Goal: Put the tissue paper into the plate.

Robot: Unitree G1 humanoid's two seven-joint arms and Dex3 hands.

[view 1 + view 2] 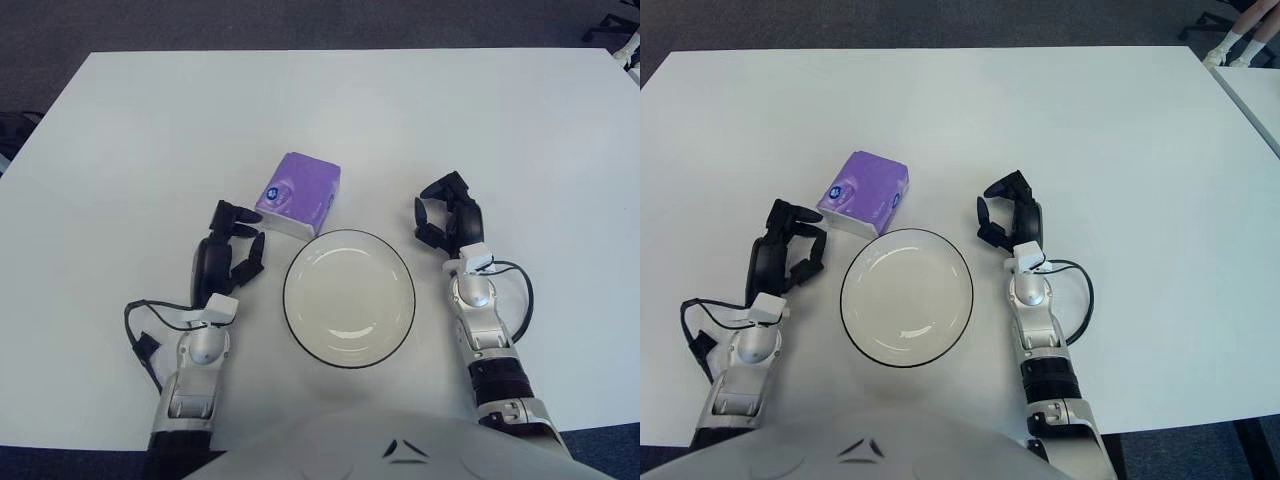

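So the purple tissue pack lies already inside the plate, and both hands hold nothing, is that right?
Not quite. The purple tissue pack lies on the table just beyond the plate, at its far left rim, and the plate is empty; the left eye view shows this. The rest holds: the left hand and the right hand hold nothing.

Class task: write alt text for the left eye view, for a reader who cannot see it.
A purple tissue pack lies on a white table, just beyond the rim of an empty white plate with a dark rim. The left hand hovers left of the pack with nothing in it; the right hand shows right of the plate.
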